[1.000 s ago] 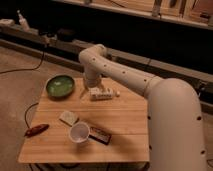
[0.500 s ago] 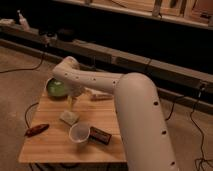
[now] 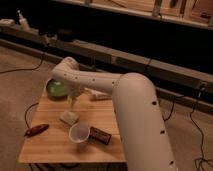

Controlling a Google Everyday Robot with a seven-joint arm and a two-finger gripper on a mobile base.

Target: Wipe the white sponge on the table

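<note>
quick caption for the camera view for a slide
White robot arm reaches over the light wooden table, gripper hovering near the small off-white sponge block, between a green bowl and white cup.

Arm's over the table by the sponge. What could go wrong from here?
1. The tool hangs between the green bowl and the white sponge; a descent slightly off could clip the bowl's rim.
2. The white cup stands close beside the sponge; a wiping stroke that way would likely tip it or shove it into the dark packet next to it.
</note>
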